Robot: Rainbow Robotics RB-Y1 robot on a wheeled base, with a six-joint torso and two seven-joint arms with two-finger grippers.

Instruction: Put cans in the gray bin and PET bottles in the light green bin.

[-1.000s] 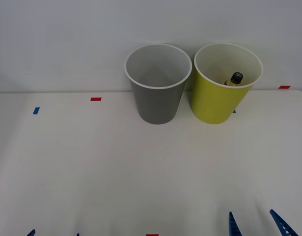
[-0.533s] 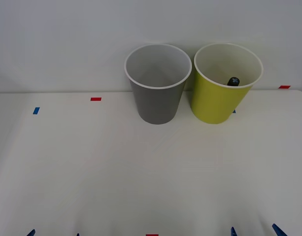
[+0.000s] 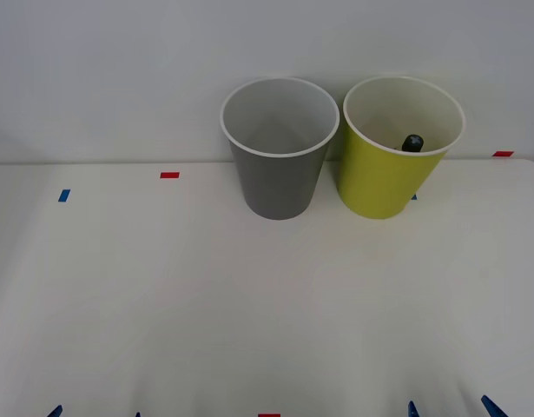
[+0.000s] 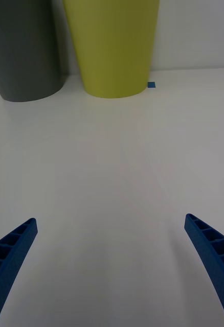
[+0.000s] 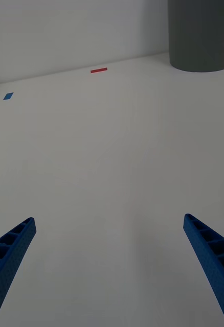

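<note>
Bottle (image 3: 412,142) lies in green bin (image 3: 384,182): light, slick, best gripped mid-body. Both pincers, right (image 4: 112,265) and left (image 5: 112,265), wide open, empty.

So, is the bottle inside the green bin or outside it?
Inside. The bottle's black cap shows below the green bin's white rim, against its near inner wall.

White table (image 3: 206,304), white wall (image 3: 102,69) behind. Small red tape (image 3: 169,175), blue tape (image 3: 63,195) near far edge.
</note>
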